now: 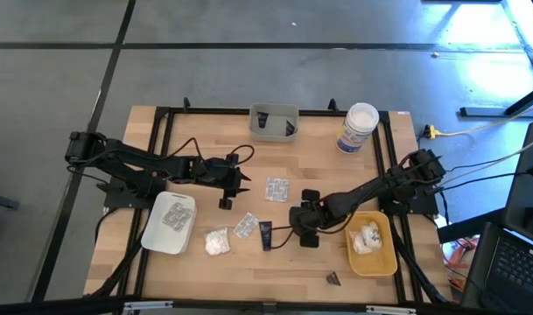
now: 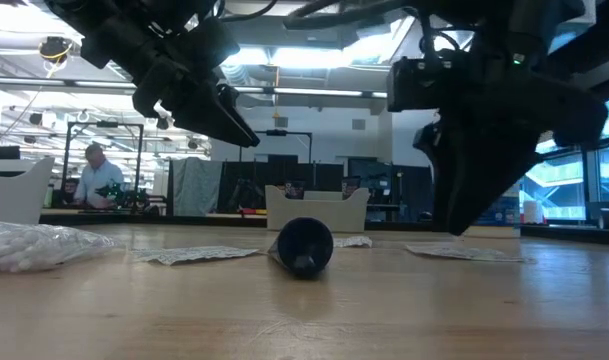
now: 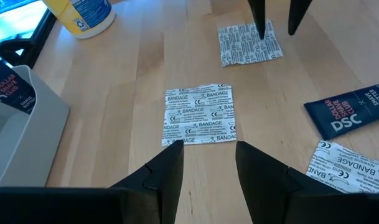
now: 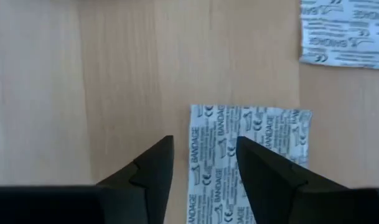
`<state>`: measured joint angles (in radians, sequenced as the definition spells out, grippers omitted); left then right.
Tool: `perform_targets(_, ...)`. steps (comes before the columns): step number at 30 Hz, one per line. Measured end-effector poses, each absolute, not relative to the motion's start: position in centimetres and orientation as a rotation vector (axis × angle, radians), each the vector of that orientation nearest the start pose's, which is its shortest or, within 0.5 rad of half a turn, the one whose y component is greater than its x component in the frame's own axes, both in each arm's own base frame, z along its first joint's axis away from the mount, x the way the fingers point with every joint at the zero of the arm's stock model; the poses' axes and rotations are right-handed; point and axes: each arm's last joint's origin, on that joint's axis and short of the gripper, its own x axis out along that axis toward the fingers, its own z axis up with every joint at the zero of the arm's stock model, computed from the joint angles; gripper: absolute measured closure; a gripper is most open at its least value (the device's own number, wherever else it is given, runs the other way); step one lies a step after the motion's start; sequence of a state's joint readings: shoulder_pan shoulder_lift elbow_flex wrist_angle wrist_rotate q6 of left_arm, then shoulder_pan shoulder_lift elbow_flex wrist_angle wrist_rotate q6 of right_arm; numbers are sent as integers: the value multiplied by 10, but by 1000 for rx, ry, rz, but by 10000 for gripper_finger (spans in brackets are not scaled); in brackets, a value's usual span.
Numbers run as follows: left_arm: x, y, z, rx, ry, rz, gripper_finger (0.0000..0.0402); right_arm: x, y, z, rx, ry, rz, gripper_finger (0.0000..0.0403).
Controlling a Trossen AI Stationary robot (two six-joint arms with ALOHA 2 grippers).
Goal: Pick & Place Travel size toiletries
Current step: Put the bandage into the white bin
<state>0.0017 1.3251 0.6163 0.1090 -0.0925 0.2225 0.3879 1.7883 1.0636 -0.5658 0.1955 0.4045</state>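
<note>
While both claws hang parted and empty, bandage packets (image 1: 277, 188) dot the wooden table (image 1: 319, 166).

Daylight glaring in at top right of floor (image 1: 476, 26) in high view, ceiling lights blowing out in low view, foreground table (image 2: 304, 320) blurring, wrist pics staying evenly lit, soft shadows.

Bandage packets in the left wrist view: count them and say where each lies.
3 bandage packets. One just ahead of the left gripper, one under the right gripper, one beside the DSC tube. Others may lie outside this view.
</note>
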Motion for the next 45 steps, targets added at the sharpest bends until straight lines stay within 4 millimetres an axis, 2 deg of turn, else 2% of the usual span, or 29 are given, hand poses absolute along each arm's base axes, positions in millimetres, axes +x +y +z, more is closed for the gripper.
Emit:
perform_targets(18, 261, 3, 191, 243, 607, 24, 258, 309, 116, 150, 27, 1209, -113, 235)
perform_targets(24, 261, 3, 191, 243, 607, 24, 258, 314, 112, 131, 66, 1277, -121, 213)
perform_targets(30, 261, 3, 191, 243, 607, 25, 258, 317, 106, 125, 95, 1313, -120, 183)
perform_targets(33, 261, 3, 191, 243, 607, 25, 258, 318, 103, 124, 104, 1317, -125, 180)
perform_targets(38, 261, 3, 191, 243, 607, 25, 258, 319, 101, 124, 106, 1313, -143, 213)
perform_targets(45, 261, 3, 191, 243, 607, 24, 258, 320, 100, 124, 110, 1297, -177, 297)
